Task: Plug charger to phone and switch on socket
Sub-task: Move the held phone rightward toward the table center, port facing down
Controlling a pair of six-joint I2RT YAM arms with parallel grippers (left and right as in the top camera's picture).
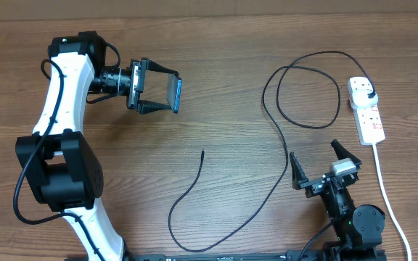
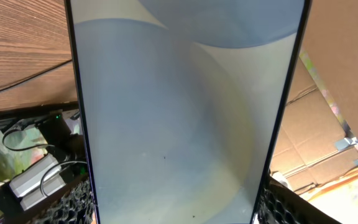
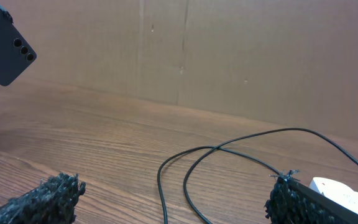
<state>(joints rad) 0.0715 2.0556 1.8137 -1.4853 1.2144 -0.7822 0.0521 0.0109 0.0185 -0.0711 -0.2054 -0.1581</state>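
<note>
My left gripper point(image 1: 164, 92) is shut on the phone point(image 1: 175, 92) and holds it on edge above the table at the upper left. In the left wrist view the phone's pale lit screen point(image 2: 185, 112) fills the frame between the fingers. Its dark back with camera lenses shows in the right wrist view point(image 3: 4, 55). The charger, a thin black cable point(image 1: 271, 123), loops at the upper right, with its plug point(image 1: 369, 96) in the white socket point(image 1: 367, 110) and its connector tip point(image 1: 202, 152) lying free mid-table. My right gripper point(image 1: 318, 161) is open and empty, near the cable point(image 3: 191, 168).
The socket's white cord point(image 1: 387, 196) runs down the right side toward the front edge. A cardboard wall point(image 3: 229, 56) stands behind the table. Boxes and electronics point(image 2: 36, 174) lie off the table below the left wrist.
</note>
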